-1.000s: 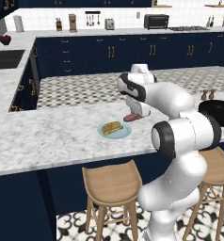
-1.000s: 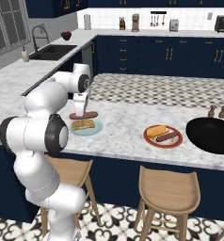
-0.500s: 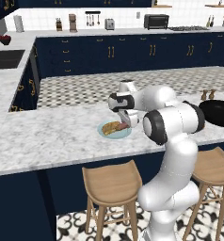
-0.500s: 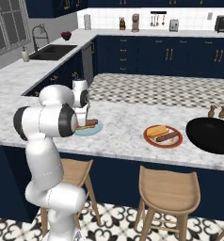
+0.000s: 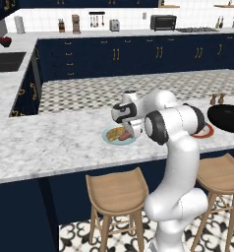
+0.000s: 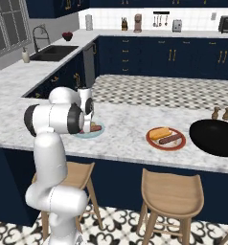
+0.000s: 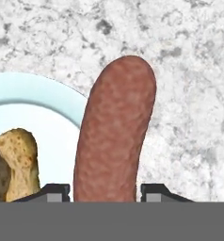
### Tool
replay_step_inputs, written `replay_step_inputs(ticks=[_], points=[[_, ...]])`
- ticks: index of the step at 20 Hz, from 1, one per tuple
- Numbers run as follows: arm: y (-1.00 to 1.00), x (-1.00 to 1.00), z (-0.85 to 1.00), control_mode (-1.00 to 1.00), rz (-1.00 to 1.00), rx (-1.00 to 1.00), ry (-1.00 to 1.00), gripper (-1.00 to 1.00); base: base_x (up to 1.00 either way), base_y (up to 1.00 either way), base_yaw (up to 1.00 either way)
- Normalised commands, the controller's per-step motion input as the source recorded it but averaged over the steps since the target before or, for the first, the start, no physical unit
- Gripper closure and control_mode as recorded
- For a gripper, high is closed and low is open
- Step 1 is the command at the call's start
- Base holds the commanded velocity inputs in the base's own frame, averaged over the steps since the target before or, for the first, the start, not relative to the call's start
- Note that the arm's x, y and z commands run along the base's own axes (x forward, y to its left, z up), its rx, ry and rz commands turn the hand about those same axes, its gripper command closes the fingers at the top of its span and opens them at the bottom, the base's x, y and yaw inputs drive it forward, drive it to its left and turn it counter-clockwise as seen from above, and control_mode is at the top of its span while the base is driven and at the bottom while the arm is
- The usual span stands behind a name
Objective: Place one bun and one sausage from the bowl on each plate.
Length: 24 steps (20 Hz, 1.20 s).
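The jaws hold a sausage (image 7: 115, 132) between them, low over the edge of the light blue plate (image 7: 34, 94) on the marble worktop (image 7: 189, 70). A bun (image 7: 17, 162) lies on that plate just beside the jaws. The red-rimmed plate (image 6: 166, 139) and black bowl (image 6: 216, 138) sit well apart from them.

Red-brown sausage (image 7: 115, 132), light-blue plate (image 7: 24, 94)

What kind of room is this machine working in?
It looks like a home kitchen, computer-rendered. A marble counter with wooden bar stools tucked under it, a sink with a faucet, and navy cabinets under a toaster oven all suggest it.
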Motion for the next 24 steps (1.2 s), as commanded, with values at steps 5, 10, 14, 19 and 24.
replay_step_inputs(ticks=[5,10,14,19,24], points=[[0.00,0.48,-0.27,-1.00,0.01,0.00,-0.02,1.00,0.00,0.00,0.00],[0.08,0.27,-0.26,-1.00,0.02,0.00,-0.01,1.00,0.00,0.00,0.00],[0.35,0.03,-0.13,-1.00,0.03,0.00,-0.04,-1.00,0.00,0.00,0.00],[0.08,-0.47,0.00,-1.00,0.02,0.00,-0.17,-1.00,0.00,0.00,0.00],[0.00,-0.49,0.08,-1.00,0.00,0.00,-0.18,-1.00,0.00,0.00,0.00]])
